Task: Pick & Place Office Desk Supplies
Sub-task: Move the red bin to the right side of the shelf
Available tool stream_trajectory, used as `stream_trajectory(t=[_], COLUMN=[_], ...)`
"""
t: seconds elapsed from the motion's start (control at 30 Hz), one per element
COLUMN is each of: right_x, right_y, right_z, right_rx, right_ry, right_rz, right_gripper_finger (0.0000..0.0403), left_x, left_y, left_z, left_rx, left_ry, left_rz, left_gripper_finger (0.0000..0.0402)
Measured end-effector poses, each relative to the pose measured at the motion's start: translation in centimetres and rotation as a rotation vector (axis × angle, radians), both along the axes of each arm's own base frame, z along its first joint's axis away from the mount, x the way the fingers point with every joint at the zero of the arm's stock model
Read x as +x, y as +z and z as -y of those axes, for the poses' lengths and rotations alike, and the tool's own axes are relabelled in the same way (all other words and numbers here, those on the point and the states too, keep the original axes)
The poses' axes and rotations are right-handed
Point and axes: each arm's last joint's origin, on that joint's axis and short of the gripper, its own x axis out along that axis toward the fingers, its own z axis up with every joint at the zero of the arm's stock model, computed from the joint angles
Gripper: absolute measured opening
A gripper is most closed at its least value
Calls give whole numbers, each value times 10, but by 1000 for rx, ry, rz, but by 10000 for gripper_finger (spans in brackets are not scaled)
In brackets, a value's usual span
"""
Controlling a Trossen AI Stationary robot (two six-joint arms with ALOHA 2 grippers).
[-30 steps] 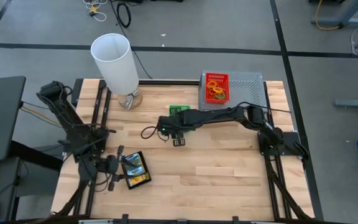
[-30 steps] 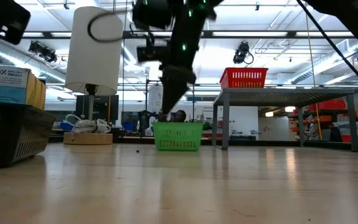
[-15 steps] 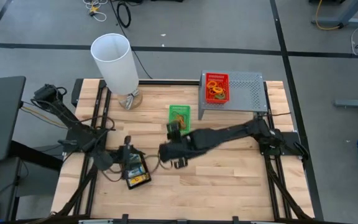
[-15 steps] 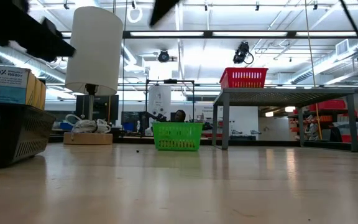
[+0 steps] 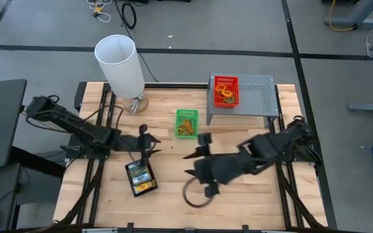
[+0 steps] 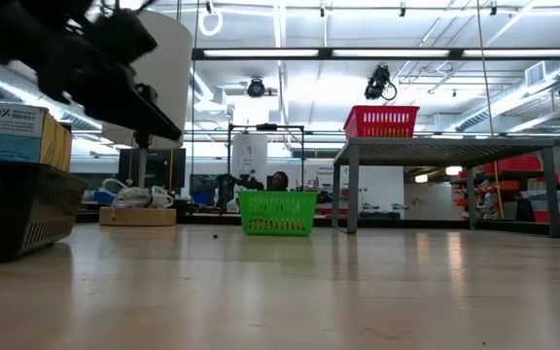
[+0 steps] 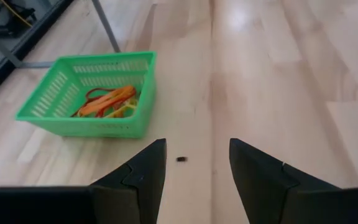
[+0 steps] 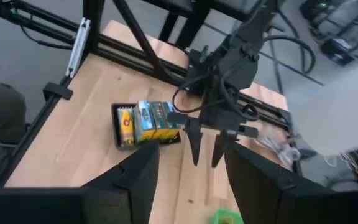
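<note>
The green tray [image 5: 186, 123] stands on the table's far middle with orange, red and yellow loop bands [image 7: 107, 101] inside. Near the front left, the black tray [image 5: 140, 178] holds yellow-green crayon boxes [image 8: 151, 122]. A red tray [image 5: 225, 90] with bands sits on the grey riser [image 5: 258, 90]. My left gripper [image 5: 151, 142] hovers open between the black tray and the green tray, pointing toward the green tray [image 7: 92, 93]. My right gripper [image 5: 190, 164] is raised high over the table's middle, open, nothing between its fingers [image 8: 135, 180].
A tall white cylinder [image 5: 120, 65] stands on a round base at the far left. A dark cable loop [image 5: 196, 194] hangs from my right arm. A small dark speck [image 7: 181, 159] lies on the wood before my left gripper. Bare wood lies near the front right.
My right gripper has risen high from beside the green tray and drawn back toward the table's near edge. My left gripper has swung from beside the black tray toward the far edge and the green tray, turning as it went. The trays have stayed in place.
</note>
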Motion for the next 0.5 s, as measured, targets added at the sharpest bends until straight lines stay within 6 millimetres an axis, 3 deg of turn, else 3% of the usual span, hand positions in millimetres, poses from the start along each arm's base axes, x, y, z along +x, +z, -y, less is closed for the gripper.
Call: stream_trajectory(t=[0.23, 0.5], right_x=[-43, -58], right_y=[15, 13], right_z=[-14, -33], right_rx=[-39, -45], right_ry=[-78, -41], right_rz=[15, 10], right_gripper_finger=[190, 190], left_x=[31, 68], left_y=[-2, -11], left_z=[-33, -71], left_rx=[-7, 11], left_ry=[0, 0], left_rz=[-65, -190], left_gripper_finger=[181, 181])
